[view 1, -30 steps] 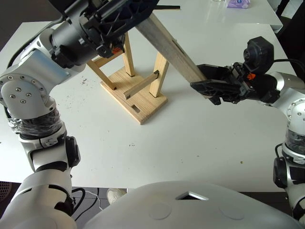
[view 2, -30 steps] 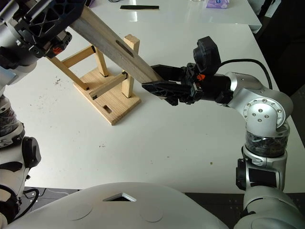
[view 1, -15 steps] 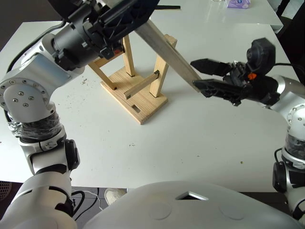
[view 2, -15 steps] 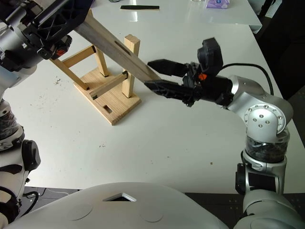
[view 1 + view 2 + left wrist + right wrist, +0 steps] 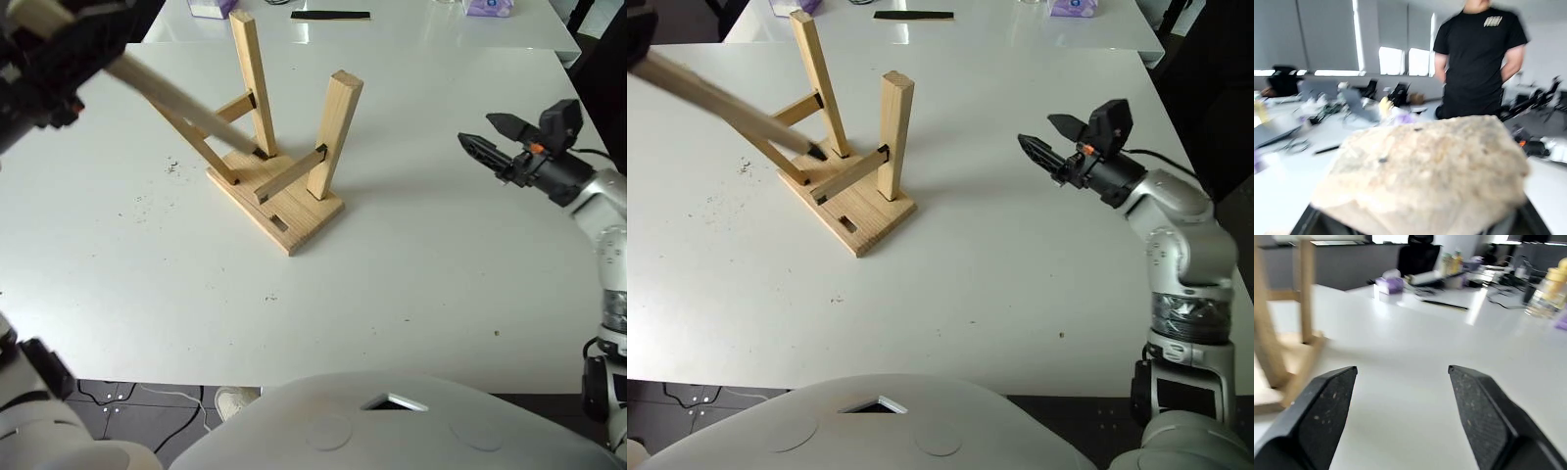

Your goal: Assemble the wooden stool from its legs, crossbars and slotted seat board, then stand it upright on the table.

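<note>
The half-built stool stands upside down mid-table: its slotted seat board [image 5: 297, 211] lies flat, with upright legs [image 5: 252, 78] [image 5: 333, 132] and crossbars [image 5: 290, 171] rising from it. My left gripper [image 5: 41, 61], at the far left, is shut on a long wooden leg [image 5: 162, 90] whose butt end [image 5: 1425, 171] looms close in the left wrist view. That leg slants down, and its free end is beside the base of the rear leg. I cannot tell if it touches. My right gripper [image 5: 477, 130] hovers open and empty well to the right of the stool, fingers [image 5: 1327, 406] spread.
A black strip [image 5: 330, 15] and a purple item [image 5: 488, 8] lie on the table behind. Crumbs [image 5: 172, 168] dot the surface left of the stool. Bare white tabletop [image 5: 411, 235] stretches between the stool and my right gripper, and towards the front edge.
My right gripper let go of the long leg's end, opened and drew back to the right. The left arm swung the leg away to the left, its free end now down by the seat board.
</note>
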`<state>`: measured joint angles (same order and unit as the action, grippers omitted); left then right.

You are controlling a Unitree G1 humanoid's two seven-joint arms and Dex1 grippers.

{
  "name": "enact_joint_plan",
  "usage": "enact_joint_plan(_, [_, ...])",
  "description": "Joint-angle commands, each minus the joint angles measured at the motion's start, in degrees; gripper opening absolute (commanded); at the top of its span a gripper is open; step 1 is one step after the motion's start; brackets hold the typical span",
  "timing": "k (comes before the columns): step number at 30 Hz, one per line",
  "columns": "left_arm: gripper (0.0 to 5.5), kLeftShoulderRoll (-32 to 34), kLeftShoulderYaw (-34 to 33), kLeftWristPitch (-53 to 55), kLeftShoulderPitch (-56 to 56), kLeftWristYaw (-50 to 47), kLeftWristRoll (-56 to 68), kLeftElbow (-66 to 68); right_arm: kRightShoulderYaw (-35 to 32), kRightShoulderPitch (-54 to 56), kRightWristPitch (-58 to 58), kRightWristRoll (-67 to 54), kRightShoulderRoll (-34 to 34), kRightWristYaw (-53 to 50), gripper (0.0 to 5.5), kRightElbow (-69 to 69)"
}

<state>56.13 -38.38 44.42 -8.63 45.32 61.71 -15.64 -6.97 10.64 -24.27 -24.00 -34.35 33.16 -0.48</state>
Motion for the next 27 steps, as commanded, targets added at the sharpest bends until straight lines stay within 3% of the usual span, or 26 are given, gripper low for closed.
enact_joint_plan(1, [2.05, -3.0, -0.3, -3.1, 6.8, 1.8, -4.3, -4.0, 2.7, 4.3, 2.6, 3.2, 5.0, -2.4, 3.44, 4.3])
enact_joint_plan(6, [2.05, -12.8, 6.3, -8.8, 12.0, 0.5, -8.7, -6.3, 6.0, 11.5, 5.9, 7.2, 9.2, -1.6, 3.44, 15.0])
enact_joint_plan(11, [2.05, -17.9, 8.9, -12.1, 14.8, -1.0, -10.0, -10.2, 5.8, 14.9, 6.6, 7.7, 9.8, 0.9, 3.44, 20.4])
enact_joint_plan(17, [2.05, -18.6, 9.1, -12.3, 15.4, -2.1, -7.5, -14.3, 4.5, 13.7, 6.8, 7.7, 9.7, 1.7, 3.44, 21.6])
enact_joint_plan(27, [2.05, -18.1, 17.1, -14.5, 15.7, 0.5, -13.5, -8.2, 4.1, 15.9, 8.6, 9.0, 11.9, 1.1, 3.44, 24.3])
